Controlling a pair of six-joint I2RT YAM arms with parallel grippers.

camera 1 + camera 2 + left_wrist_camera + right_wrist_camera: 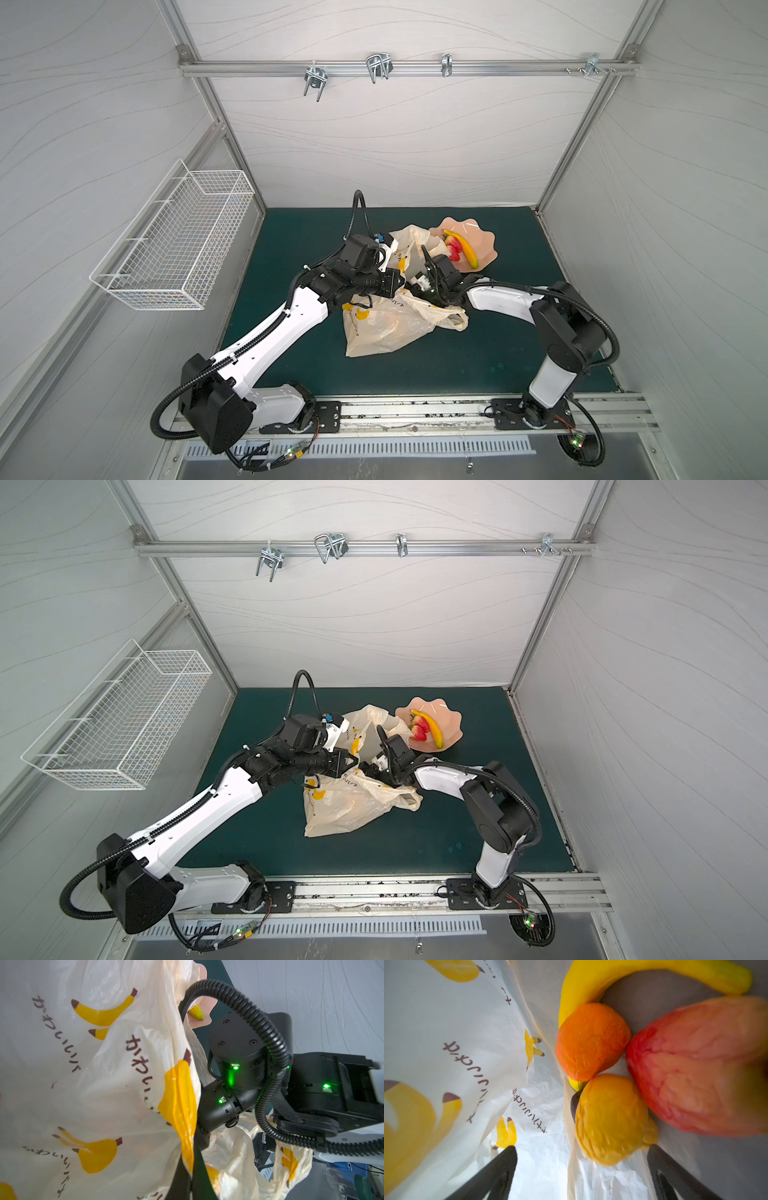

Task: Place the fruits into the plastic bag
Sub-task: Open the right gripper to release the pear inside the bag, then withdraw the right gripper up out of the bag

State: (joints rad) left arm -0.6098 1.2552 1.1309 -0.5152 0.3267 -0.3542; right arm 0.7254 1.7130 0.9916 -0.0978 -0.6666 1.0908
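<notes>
The cream plastic bag [386, 328] printed with bananas lies mid-table in both top views. My left gripper [191, 1180] is shut on a fold of the plastic bag [104, 1084] at its mouth and holds it up. My right gripper [581, 1167] reaches into the bag and stands open, holding nothing. Just beyond its fingertips lie a yellow-orange ball [608, 1120], an orange ball [591, 1041], a banana [591, 978] and a blurred red piece [695, 1068]. Another banana [465, 249] and strawberries [455, 250] rest on the pink dish [484, 241].
The pink wavy dish [451, 723] stands just behind and right of the bag [349, 808]. A white wire basket [174, 245] hangs on the left wall. Metal hooks [378, 66] hang from the back rail. Green mat [498, 353] lies bare at the front right.
</notes>
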